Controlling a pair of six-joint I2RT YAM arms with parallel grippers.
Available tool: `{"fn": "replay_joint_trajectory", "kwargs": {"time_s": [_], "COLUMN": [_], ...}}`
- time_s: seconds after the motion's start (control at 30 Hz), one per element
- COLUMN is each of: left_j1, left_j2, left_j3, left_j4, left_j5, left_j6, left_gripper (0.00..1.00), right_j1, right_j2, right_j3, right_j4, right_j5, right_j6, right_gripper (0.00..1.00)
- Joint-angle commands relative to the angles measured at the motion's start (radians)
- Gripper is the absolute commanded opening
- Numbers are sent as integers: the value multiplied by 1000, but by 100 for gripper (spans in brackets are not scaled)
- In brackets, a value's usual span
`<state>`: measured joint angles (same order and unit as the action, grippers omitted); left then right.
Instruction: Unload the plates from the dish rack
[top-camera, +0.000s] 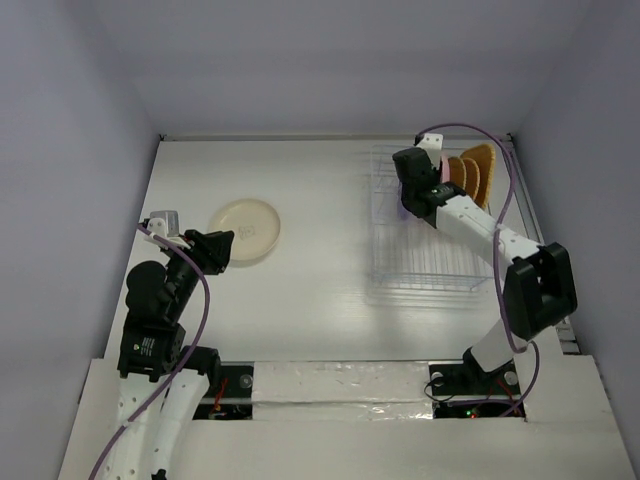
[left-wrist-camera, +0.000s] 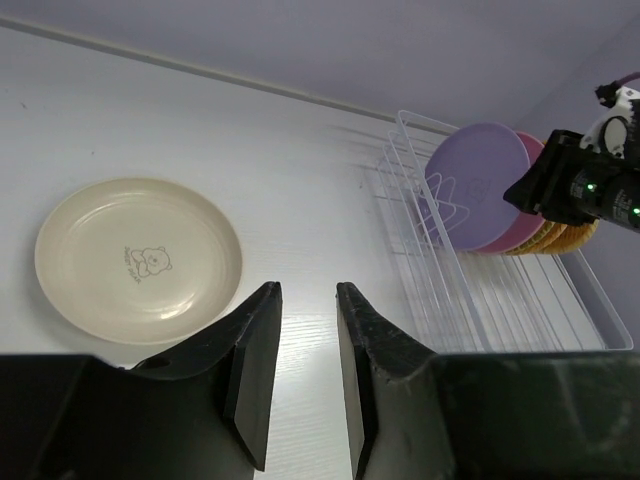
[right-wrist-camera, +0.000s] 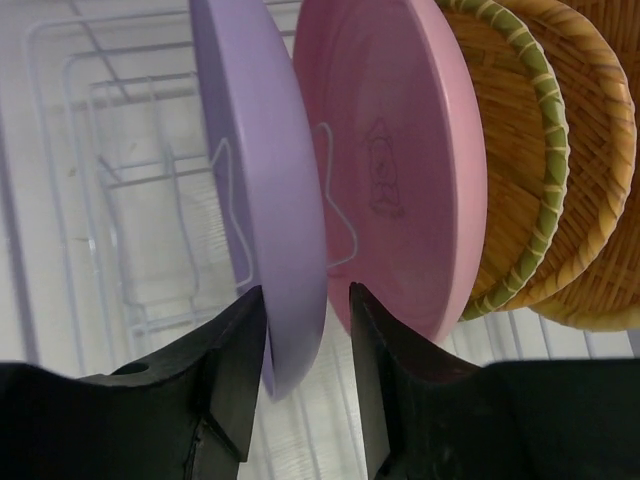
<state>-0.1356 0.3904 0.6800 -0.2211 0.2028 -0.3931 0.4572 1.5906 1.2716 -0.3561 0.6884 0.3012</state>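
The white wire dish rack (top-camera: 420, 268) stands at the right, with plates upright in its far end. From the right wrist view, left to right, they are a lavender plate (right-wrist-camera: 262, 170), a pink plate (right-wrist-camera: 400, 150) and orange woven plates (right-wrist-camera: 515, 150). My right gripper (right-wrist-camera: 306, 292) is open and straddles the lavender plate's lower rim. Its left finger is close against the rim and there is a gap at its right finger. A cream plate (top-camera: 245, 231) lies flat on the table at the left. Just left of it my left gripper (left-wrist-camera: 308, 295) is open and holds nothing.
The near slots of the rack (left-wrist-camera: 470, 300) hold nothing. White walls close in the table at the back and at both sides. The right arm (left-wrist-camera: 575, 185) reaches over the rack's far end.
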Motion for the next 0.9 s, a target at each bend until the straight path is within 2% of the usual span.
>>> {"fn": "replay_joint_trajectory", "kwargs": {"time_s": [0.0, 0.13, 0.17, 0.27, 0.4, 0.47, 0.6, 0.87], "left_j1": [4, 4, 4, 4, 4, 4, 4, 4], "left_j2": [1, -2, -2, -2, -5, -7, -13, -13], "left_j3": [-5, -7, -7, -7, -7, -8, -8, -8], "left_j4": [49, 49, 49, 49, 49, 51, 51, 51], "left_j5": [12, 14, 14, 14, 14, 17, 15, 15], "left_j6": [7, 7, 7, 7, 5, 5, 3, 2], "left_gripper": [26, 27, 27, 28, 28, 29, 29, 30], "right_j1": [-8, -8, -8, -8, 4, 14, 35, 64], "right_j2": [40, 72, 77, 83, 74, 72, 71, 37], "right_j3": [93, 118, 121, 136, 166, 192, 230, 281], "right_j4": [-36, -41, -43, -57, -67, -84, -112, -142], "right_j5": [101, 128, 132, 146, 160, 174, 217, 253], "right_j6": [-33, -54, -56, -62, -89, -106, -132, -166], "right_gripper": [44, 34, 28, 19, 14, 7, 0, 0]}}
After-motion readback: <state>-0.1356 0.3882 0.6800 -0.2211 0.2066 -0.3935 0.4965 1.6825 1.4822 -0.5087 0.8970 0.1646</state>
